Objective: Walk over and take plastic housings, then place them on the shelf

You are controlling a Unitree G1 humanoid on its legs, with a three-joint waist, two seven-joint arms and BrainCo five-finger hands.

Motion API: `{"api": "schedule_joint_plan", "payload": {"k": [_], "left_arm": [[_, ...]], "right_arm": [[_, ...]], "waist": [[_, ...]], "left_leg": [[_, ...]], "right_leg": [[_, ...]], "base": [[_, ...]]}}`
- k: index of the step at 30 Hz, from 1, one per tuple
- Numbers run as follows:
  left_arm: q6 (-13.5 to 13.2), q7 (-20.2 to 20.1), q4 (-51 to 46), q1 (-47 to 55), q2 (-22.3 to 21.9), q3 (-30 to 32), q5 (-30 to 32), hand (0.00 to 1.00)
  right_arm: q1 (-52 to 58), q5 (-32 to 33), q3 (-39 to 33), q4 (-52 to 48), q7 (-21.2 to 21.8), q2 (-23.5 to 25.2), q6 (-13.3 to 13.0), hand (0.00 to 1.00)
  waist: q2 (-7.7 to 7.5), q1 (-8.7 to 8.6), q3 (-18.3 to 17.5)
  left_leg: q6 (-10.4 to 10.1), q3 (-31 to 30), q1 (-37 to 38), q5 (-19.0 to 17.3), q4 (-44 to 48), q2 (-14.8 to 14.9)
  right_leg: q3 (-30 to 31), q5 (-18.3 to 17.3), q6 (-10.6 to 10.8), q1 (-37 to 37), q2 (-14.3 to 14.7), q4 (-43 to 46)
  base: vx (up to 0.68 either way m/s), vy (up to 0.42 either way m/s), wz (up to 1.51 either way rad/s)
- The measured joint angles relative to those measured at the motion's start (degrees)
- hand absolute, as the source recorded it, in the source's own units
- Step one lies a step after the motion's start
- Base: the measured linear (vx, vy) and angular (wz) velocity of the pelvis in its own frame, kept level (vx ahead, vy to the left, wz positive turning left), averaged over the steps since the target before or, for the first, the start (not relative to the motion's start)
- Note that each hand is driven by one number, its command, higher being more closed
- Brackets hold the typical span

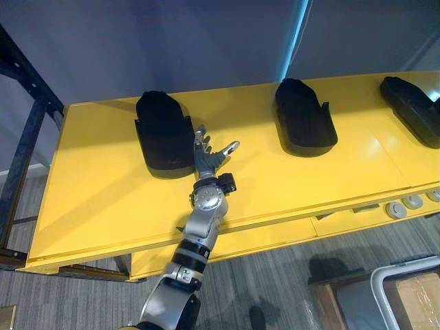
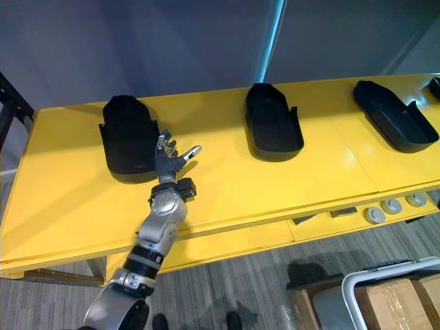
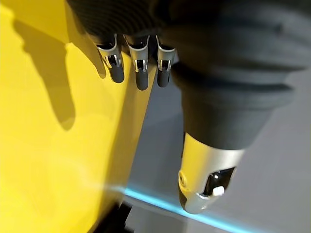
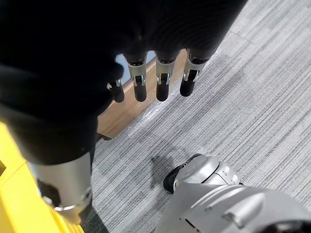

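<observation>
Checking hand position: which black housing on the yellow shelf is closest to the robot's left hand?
The leftmost housing; the left hand is beside its near right corner, while the other housings lie farther right.

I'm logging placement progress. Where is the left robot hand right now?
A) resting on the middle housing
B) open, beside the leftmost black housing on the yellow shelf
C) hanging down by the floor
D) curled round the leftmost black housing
B: the left robot hand is spread and holds nothing, right beside the leftmost housing over the yellow shelf.
</observation>
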Motion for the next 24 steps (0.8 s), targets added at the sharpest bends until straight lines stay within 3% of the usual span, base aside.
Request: {"api": "schedule_joint_plan", "payload": {"k": [6,10,13,16,17,18,19,20,21,24], "left_arm": [[-0.6,-2.8,-8.6,7.6,0.5,-8.3,1.0,0.00],[-1.8,-8.9,-15.8,12.6,3.9,-17.1,0.7,0.00],[-4.4,-14.0,-20.9,19.4,4.7,-20.9,-1.9,0.00],[-5.7,-16.9,-24.2,25.3,4.7,-20.9,-3.7,0.00],[-5.9,-17.6,-26.2,27.6,4.6,-20.7,-3.7,0.00],[-6.5,-17.9,-27.5,29.3,4.3,-20.7,-3.6,0.00],[-6.7,-18.0,-27.5,29.7,4.0,-20.8,-3.7,0.00],[-7.0,-18.6,-27.5,30.9,3.2,-21.1,-3.6,0.00],[-7.1,-19.1,-27.4,31.5,3.2,-21.7,-3.6,0.00],[-7.1,-20.2,-27.1,31.8,3.3,-22.9,-3.1,0.00]], "right_arm": [[0.6,0.0,-0.2,0.4,-0.1,-0.2,0.0,0.00],[0.7,0.0,-0.2,0.5,-0.2,-0.2,0.0,0.00],[0.9,-0.4,-0.1,0.5,-0.2,-0.5,0.1,0.00],[1.2,-0.6,1.2,0.3,-0.2,-1.1,0.2,0.00],[1.1,-0.6,2.9,0.0,-0.2,-1.9,0.2,0.00],[1.1,-0.6,4.7,-1.9,-0.2,-2.4,0.2,0.00],[1.2,-0.6,5.0,-2.5,-0.2,-2.5,0.2,0.00],[1.2,-0.6,5.8,-4.3,-0.2,-2.6,0.1,0.00],[1.4,-0.5,6.8,-5.1,-0.2,-2.4,0.1,0.00],[2.3,0.4,6.7,-8.7,-0.1,-0.9,0.0,0.00]], "waist": [[0.03,1.70,0.0],[0.06,2.01,0.0],[0.05,2.72,-0.1],[0.03,3.54,-0.1],[0.15,4.97,-0.1],[0.81,5.59,-0.6],[1.23,5.60,-1.0],[1.54,5.54,-2.6],[1.55,5.33,-3.4],[1.37,4.09,-3.8]], "left_leg": [[0.0,-1.4,0.5,0.0,0.0,-0.3],[-0.1,-1.2,0.9,-0.2,0.1,-0.3],[-0.4,1.3,4.2,-2.1,0.7,0.0],[-0.6,0.6,3.7,-9.7,12.6,1.3],[-0.7,-5.7,3.0,-14.5,20.4,2.5],[-2.2,-14.1,2.1,-18.8,27.7,3.0],[-3.5,-18.0,1.8,-20.5,30.6,3.0],[-5.9,-27.1,1.6,-24.2,35.8,1.5],[-6.9,-31.8,1.9,-26.3,37.9,0.0],[-4.1,-33.7,4.9,-32.5,38.3,-2.6]], "right_leg": [[-1.4,-0.1,0.0,1.9,-0.3,-1.0],[-1.2,-0.1,0.1,2.2,-0.4,-1.0],[1.5,-0.3,0.4,4.1,0.0,-1.1],[6.0,-0.4,0.2,5.8,0.8,-0.1],[9.4,-0.7,0.0,6.2,2.5,1.3],[12.7,-1.3,0.2,6.2,4.5,2.9],[13.9,-1.8,0.3,5.9,5.5,4.2],[17.0,-3.8,0.6,3.7,7.5,8.3],[18.9,-5.1,1.3,2.2,8.4,11.1],[25.3,-6.1,3.7,0.0,8.9,14.3]], "base": [[0.01,0.028,0.13],[0.00,0.005,-0.02],[0.01,0.024,-0.39],[0.03,0.011,-0.89],[0.01,0.041,-1.64],[0.01,0.082,-1.66],[-0.03,0.185,-1.58],[-0.04,0.245,-1.26],[-0.04,0.258,-1.38],[-0.09,0.327,-1.02]]}}
